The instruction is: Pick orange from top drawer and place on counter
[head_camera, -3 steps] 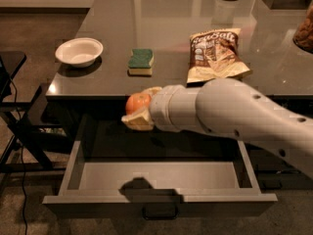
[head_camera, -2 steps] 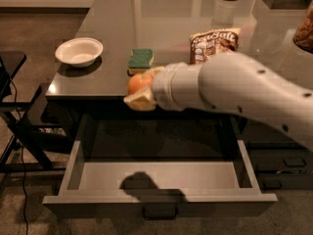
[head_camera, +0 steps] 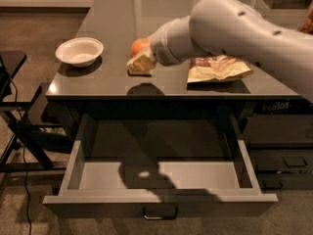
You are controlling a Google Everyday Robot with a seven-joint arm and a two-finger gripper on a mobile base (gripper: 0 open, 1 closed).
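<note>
The orange (head_camera: 137,46) is held in my gripper (head_camera: 139,58), whose fingers are closed around it, just above the dark grey glossy counter (head_camera: 122,13), right of the white bowl. My white arm reaches in from the right. Below, the top drawer (head_camera: 122,204) is pulled wide open, its grey inside holds nothing, and its small bar handle (head_camera: 160,213) is at the centre front. The arm's shadow falls on the drawer floor.
A white bowl (head_camera: 79,51) stands on the counter's left front. A crinkled snack bag (head_camera: 220,67) lies right of the gripper, partly under the arm. Darker drawers (head_camera: 283,163) are at the right. A black stand (head_camera: 14,126) with a cable is at the left.
My gripper has carried the orange up and back, from above the open drawer to above the counter. The green sponge is now hidden behind the gripper.
</note>
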